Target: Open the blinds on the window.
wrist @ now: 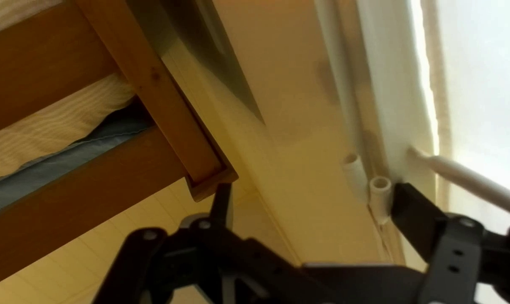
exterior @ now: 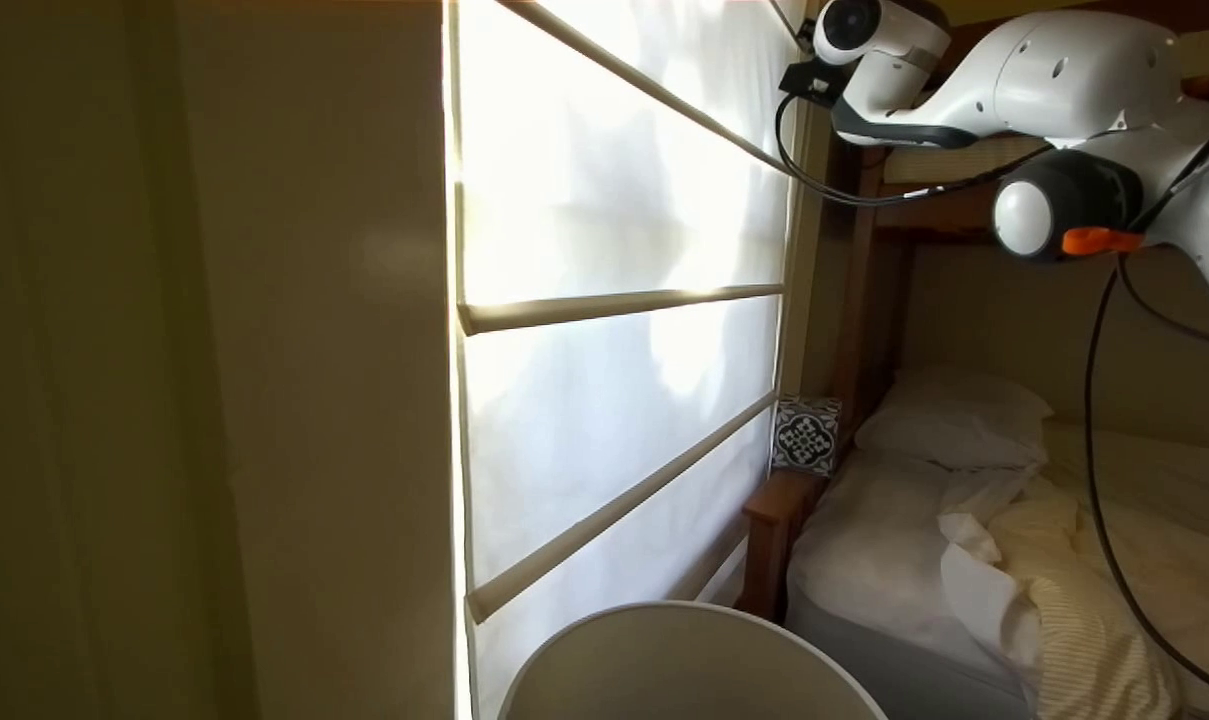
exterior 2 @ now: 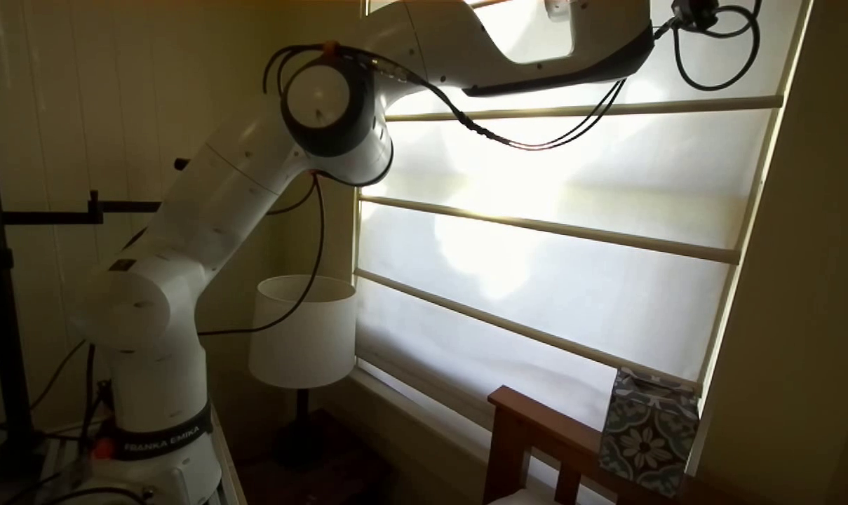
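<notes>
The blinds (exterior: 614,240) hang lowered as a glowing white shade with horizontal fold bars; they also show in an exterior view (exterior 2: 557,175) and at the right of the wrist view (wrist: 487,84). They cover the window; its glass is hidden, and its pale sill (exterior 2: 424,414) shows below. In the wrist view my gripper (wrist: 314,188) is open, fingers wide apart. Two white tube-shaped cord ends, a nearer one (wrist: 380,198) and one behind it (wrist: 354,175), show between the fingers, close to the right finger. I cannot tell whether the finger touches the nearer one.
A wooden bunk bed (wrist: 153,80) stands left of the gripper in the wrist view. A white lampshade (exterior 2: 304,337) stands by the window. A patterned box (exterior 2: 648,435) sits by the bed's end post. Cables (exterior 2: 536,144) hang from the arm.
</notes>
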`<state>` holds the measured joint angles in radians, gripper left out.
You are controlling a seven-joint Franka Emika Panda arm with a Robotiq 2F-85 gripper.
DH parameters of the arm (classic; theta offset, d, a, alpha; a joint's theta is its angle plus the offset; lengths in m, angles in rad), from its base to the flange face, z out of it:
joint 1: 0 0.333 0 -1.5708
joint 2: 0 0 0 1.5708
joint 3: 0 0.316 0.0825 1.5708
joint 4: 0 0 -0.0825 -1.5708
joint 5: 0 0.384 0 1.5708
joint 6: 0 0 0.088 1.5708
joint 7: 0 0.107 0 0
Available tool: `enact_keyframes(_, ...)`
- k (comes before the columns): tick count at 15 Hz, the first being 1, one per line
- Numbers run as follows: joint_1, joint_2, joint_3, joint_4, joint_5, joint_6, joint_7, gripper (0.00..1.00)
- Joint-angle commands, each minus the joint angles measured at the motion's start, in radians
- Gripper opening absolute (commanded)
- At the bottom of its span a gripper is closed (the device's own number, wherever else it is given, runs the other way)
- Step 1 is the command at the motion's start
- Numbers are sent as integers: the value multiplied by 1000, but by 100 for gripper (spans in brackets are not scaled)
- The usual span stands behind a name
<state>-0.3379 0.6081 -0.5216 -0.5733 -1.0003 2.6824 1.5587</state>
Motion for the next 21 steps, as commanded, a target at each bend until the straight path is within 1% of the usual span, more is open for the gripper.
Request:
enact_keyframes(1, -8, -33, 46, -46, 44, 1, -64, 96)
enact_keyframes(2, -15, -41, 65, -60, 61, 14, -85, 85)
enact_keyframes(3, -24, -50, 88, -71, 76, 34, -109, 71)
enact_keyframes(4, -32, -53, 107, -74, 91, 49, -133, 69)
enact_keyframes(5, -43, -63, 133, -85, 113, 81, -169, 63)
enact_keyframes(8, -85, -95, 230, -135, 192, 207, -288, 39)
enact_keyframes(10, -119, -118, 300, -174, 244, 273, -375, 27)
enact_keyframes(12, -154, -133, 369, -202, 287, 317, -447, 12)
enact_keyframes(13, -171, -137, 396, -206, 304, 321, -471, 5)
enact_keyframes(14, -184, -139, 418, -206, 317, 314, -487, 1)
enact_keyframes(15, -197, -138, 437, -202, 332, 303, -499, 0)
enact_keyframes(16, -209, -138, 456, -200, 343, 298, -512, 0)
enact_keyframes(17, -220, -138, 472, -199, 350, 294, -523, 3)
enact_keyframes(19, -242, -145, 516, -211, 369, 296, -561, 3)
enact_keyframes(21, -297, -206, 664, -334, 419, 347, -737, 3)
